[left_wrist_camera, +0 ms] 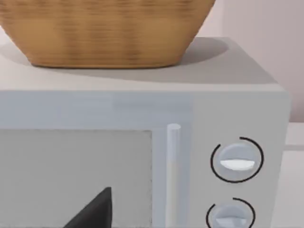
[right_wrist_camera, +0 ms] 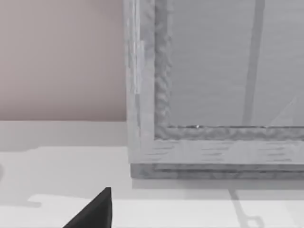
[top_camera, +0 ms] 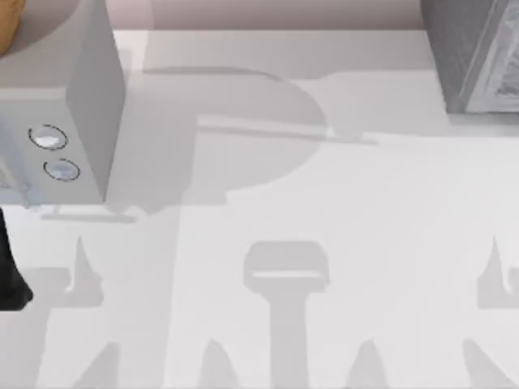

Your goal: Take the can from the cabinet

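At the table's left side you have a pale grey microwave (top_camera: pixel 85 105). A woven basket (left_wrist_camera: pixel 104 33) sits on its roof. On the front of the microwave, a vertical handle (left_wrist_camera: pixel 173 171) runs beside the door. Two round knobs (left_wrist_camera: pixel 236 160) are stacked one above the other on the side nearer the table's middle. A black piece of your left arm (top_camera: pixel 11 271) shows at the left edge, in front of the microwave. The left gripper (left_wrist_camera: pixel 92 211) points at the microwave door as a dark wedge, and you cannot tell whether it is spread or pressed together.

The table (top_camera: pixel 324 203) is plain white. Soft grey shadows (top_camera: pixel 285 275) of the arms and rig lie across its middle and near edge. A pinkish-beige wall (top_camera: pixel 268 12) stands behind it.

At the back right corner stands the grey cabinet (top_camera: pixel 478 53), with a rough, speckled frame (right_wrist_camera: pixel 161 71) around a smooth grey front. The right gripper (right_wrist_camera: pixel 92 211) faces it from over the tabletop, again just a dark wedge, and you cannot tell its state either. You cannot tell where the can is.
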Robot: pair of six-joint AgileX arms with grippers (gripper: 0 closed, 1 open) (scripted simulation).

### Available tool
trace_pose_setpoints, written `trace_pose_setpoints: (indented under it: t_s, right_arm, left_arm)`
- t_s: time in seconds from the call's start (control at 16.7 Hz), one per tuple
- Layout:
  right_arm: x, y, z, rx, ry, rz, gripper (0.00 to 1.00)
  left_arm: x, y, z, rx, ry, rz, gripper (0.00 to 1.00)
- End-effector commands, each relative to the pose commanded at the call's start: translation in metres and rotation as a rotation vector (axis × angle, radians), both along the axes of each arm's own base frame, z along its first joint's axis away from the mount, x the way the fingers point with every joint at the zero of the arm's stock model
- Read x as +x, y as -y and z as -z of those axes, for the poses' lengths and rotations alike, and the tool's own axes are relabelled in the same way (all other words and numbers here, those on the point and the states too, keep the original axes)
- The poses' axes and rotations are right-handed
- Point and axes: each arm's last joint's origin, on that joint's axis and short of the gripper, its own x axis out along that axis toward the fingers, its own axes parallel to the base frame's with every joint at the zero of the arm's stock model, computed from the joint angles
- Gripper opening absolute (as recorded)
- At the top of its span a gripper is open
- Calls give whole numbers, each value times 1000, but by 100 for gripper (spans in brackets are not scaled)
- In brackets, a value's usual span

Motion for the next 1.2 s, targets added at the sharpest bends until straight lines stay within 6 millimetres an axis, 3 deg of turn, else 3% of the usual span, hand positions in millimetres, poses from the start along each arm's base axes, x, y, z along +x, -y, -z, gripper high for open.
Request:
trace_pose_setpoints:
  t_s: [0.24,0.42,0.6,0.78,1.08,1.2]
  right_arm:
    - [0,0,-7,-1,-11,5,100]
    - [2,-1,-36,-3,-47,18,100]
    - [11,-2,-90,-5,-65,28,100]
    - [25,-7,-167,-5,-26,26,100]
    - [65,-20,-269,1,16,4,100]
    - [84,-27,-300,4,27,-2,100]
  left_arm:
    - [0,0,0,0,0,0,100]
    - [0,0,0,0,0,0,100]
    - [0,0,0,0,0,0,100]
    - [0,0,0,0,0,0,100]
    - [0,0,0,0,0,0,100]
    - [0,0,0,0,0,0,100]
